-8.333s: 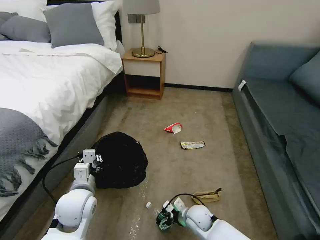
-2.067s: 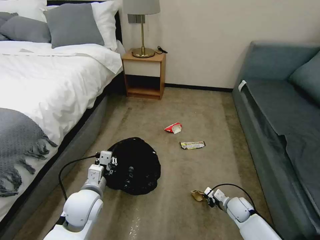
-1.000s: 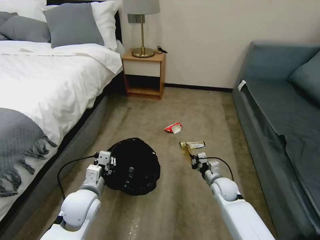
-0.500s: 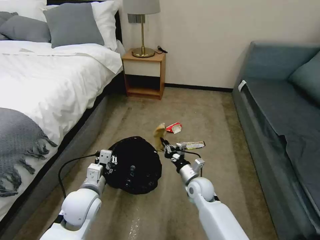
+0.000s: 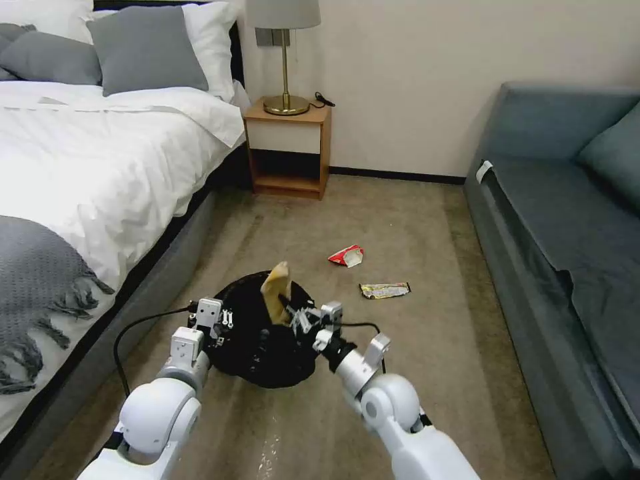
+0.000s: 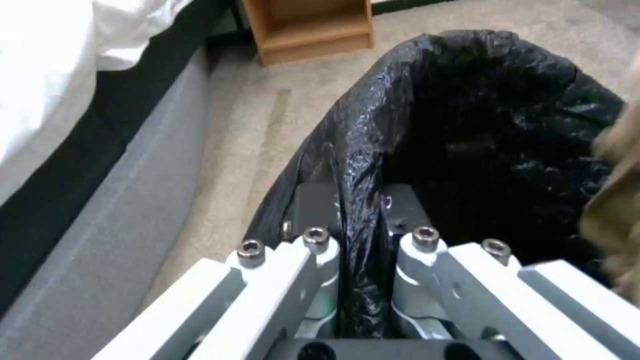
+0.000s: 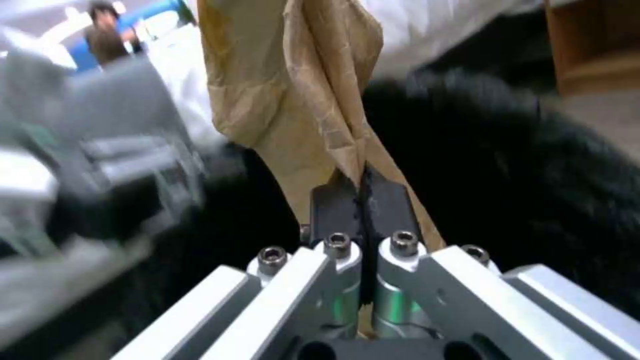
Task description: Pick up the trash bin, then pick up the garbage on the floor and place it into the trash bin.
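My left hand [image 5: 223, 328] grips the near-left rim of the trash bin [image 5: 267, 333]. My right hand [image 5: 291, 315] pinches the brown paper bag [image 5: 275, 291] above its opening. Farther right on the floor lie the snack wrapper [image 5: 385, 290] and red-and-white packet [image 5: 347, 255].

The trash bin [image 5: 267, 347] wears a glossy black, crinkled liner. Above it, the crumpled paper bag [image 5: 275, 291] is tan-brown. On the beige carpet [image 5: 413, 220] farther off lie a red-and-white packet [image 5: 347, 255] and, right of it, a yellowish-silver wrapper [image 5: 385, 290]. White bedding [image 5: 100, 153] with grey pillows [image 5: 143, 47] is at left, a blue-grey sofa [image 5: 567, 200] at right.
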Robot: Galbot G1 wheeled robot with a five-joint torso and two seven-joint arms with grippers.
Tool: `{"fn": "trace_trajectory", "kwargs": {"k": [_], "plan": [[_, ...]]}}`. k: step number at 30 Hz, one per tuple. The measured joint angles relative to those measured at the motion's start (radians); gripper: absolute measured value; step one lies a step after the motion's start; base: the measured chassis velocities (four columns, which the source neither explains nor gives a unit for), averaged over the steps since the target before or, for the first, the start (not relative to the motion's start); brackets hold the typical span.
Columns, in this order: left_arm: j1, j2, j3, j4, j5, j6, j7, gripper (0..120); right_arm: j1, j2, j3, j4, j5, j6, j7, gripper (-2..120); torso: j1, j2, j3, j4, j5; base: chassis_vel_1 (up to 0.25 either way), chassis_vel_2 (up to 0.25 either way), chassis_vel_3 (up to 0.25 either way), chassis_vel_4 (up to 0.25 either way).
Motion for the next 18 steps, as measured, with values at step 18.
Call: {"fn": "trace_trajectory", "kwargs": {"k": [18], "plan": [[0.035,-0.005,-0.005,-0.028,0.019,0.0,0.001,5,-0.027,0.024,-0.013,-0.018,-0.106,0.013,0.066,40,0.0,0.0,0.0,0.0,0.0,0.0,0.0,0.0,0.0]]}}
